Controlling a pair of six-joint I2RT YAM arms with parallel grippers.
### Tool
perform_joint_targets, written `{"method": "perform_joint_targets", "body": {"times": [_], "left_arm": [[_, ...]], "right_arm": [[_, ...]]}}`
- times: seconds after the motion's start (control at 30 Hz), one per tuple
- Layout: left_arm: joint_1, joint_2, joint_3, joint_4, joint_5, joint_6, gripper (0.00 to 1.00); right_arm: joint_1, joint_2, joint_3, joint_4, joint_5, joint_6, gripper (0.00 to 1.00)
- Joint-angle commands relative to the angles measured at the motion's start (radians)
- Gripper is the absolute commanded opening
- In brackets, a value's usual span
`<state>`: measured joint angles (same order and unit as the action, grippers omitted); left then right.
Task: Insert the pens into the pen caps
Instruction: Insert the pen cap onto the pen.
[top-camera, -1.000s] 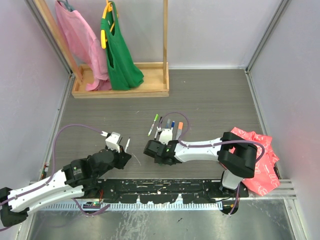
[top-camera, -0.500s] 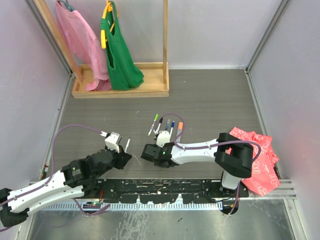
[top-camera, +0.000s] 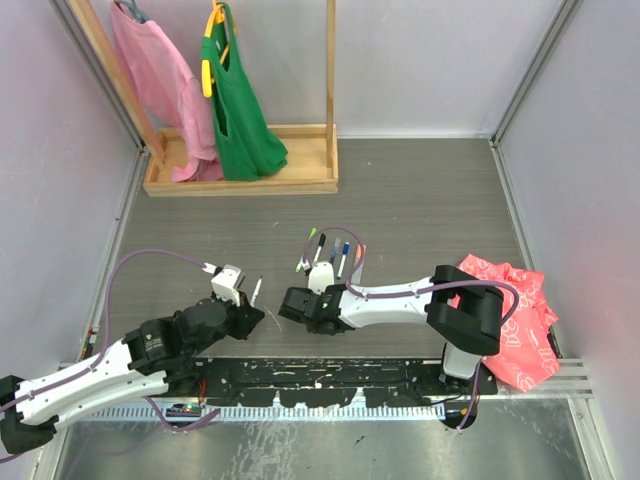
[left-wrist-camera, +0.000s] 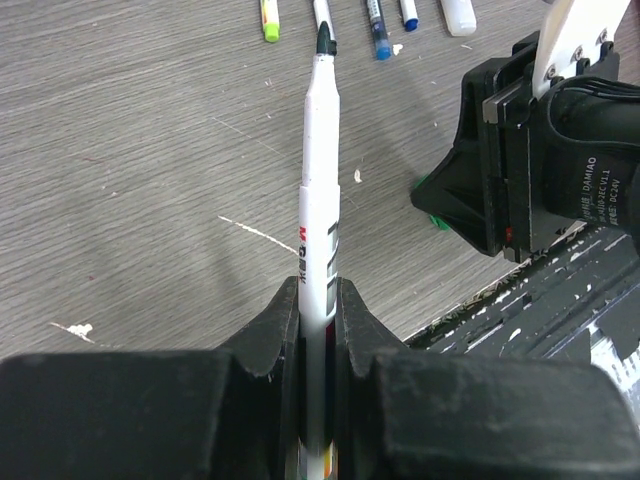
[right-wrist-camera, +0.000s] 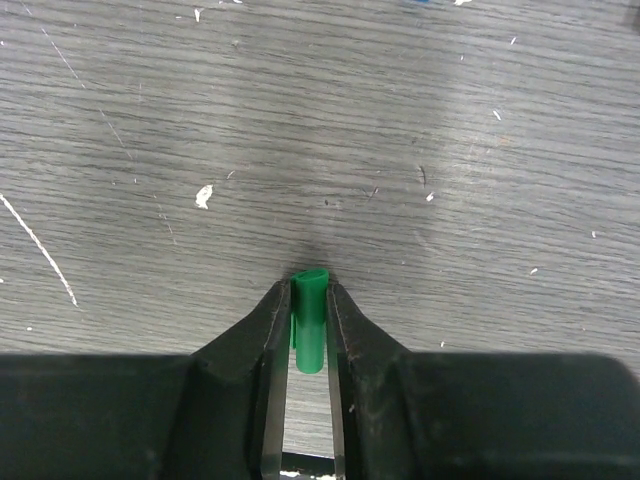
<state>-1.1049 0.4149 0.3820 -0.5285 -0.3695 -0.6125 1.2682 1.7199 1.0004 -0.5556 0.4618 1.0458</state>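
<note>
Pinching a white pen (left-wrist-camera: 322, 190) low on its barrel, the left gripper (left-wrist-camera: 320, 300) has both fingers pressed against it. The pen sticks straight out ahead of them, its dark green tip bare. In the left wrist view that tip points toward a row of loose pens (top-camera: 343, 260) lying side by side on the grey table (top-camera: 430, 200), farther from the arms. The tips in that row show light green, dark and blue.

The right gripper (right-wrist-camera: 308, 295) is closed around a short green cap (right-wrist-camera: 308, 322). The cap sits lengthwise between the two fingers, with one end poking just past the fingertips toward the tabletop. Whether that end touches the surface I cannot tell.

Seen from above, the two grippers are near each other, close to the front edge of the table. A small gap lies between the pen's tip and the right gripper, so pen and cap are apart. From the left wrist, the right gripper stands to the right of the held pen, with a bit of green showing at its tip.

Small white scraps (right-wrist-camera: 203, 196) dot the table. At the back stands a wooden rack (top-camera: 240, 185) with a pink garment (top-camera: 150, 70) and a green garment (top-camera: 235, 110) hanging from it. A red bag (top-camera: 515, 320) lies at the table's right side, beside the right arm's base.
</note>
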Motion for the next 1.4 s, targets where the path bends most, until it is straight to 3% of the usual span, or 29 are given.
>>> {"method": "perform_joint_targets", "body": {"times": [0.0,0.1,0.3,0.67,1.03,1.23,1.37], "left_arm": [[0.003,-0.005,0.03,0.054,0.017,-0.004,0.0],[0.004,-0.008,0.043,0.055,0.022,-0.003,0.0],[0.004,-0.008,0.043,0.121,0.045,0.003,0.0],[0.003,0.093,0.08,0.339,0.196,0.067,0.0],[0.002,0.259,0.202,0.5,0.354,0.058,0.0],[-0.013,0.336,0.259,0.586,0.435,0.064,0.0],[-0.022,0.375,0.283,0.639,0.482,0.074,0.0]], "right_arm": [[0.008,-0.015,0.005,-0.024,-0.007,-0.007,0.16],[0.008,-0.09,-0.029,-0.026,0.031,0.005,0.08],[0.006,-0.279,-0.105,-0.008,0.102,-0.014,0.0],[0.007,-0.695,-0.218,0.104,0.206,-0.182,0.0],[0.005,-1.165,-0.387,0.459,0.221,-0.368,0.0],[0.005,-1.288,-0.454,0.723,0.2,-0.47,0.0],[0.006,-1.283,-0.465,0.877,0.168,-0.54,0.0]]}}
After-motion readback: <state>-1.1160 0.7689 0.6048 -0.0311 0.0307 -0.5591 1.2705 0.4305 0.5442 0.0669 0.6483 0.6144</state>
